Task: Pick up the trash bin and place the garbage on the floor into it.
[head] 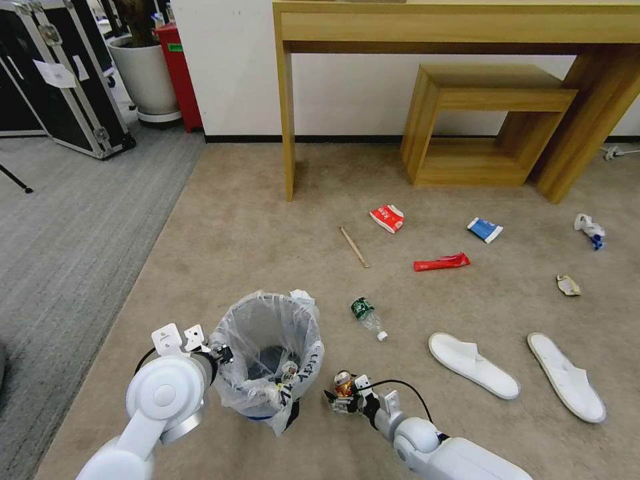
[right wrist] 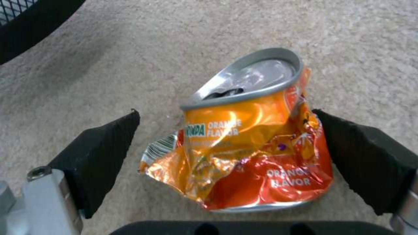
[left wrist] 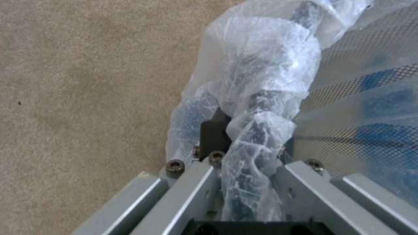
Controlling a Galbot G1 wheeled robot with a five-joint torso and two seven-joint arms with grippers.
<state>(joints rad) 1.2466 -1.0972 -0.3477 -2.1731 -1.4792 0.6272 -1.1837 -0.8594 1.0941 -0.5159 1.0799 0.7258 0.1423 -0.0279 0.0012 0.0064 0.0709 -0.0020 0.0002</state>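
Item: small round black trash bin (head: 270, 360) with crinkly translucent plastic liner, the liner clamped between my left gripper (left wrist: 244, 153) fingers (bunched in the grip). Item: crushed orange soda can (right wrist: 244, 140), lying on the beige short-pile carpet (head: 253, 227) between my right gripper (right wrist: 226, 156) pads; jaws apart, one pad touching or nearly so. Step in hand: grasping the can, just beside the bin. Next, I judge: close, lift, carry over the rim.

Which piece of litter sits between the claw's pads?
The crushed orange can, between the right claw pads; the other litter lies farther off on the carpet.
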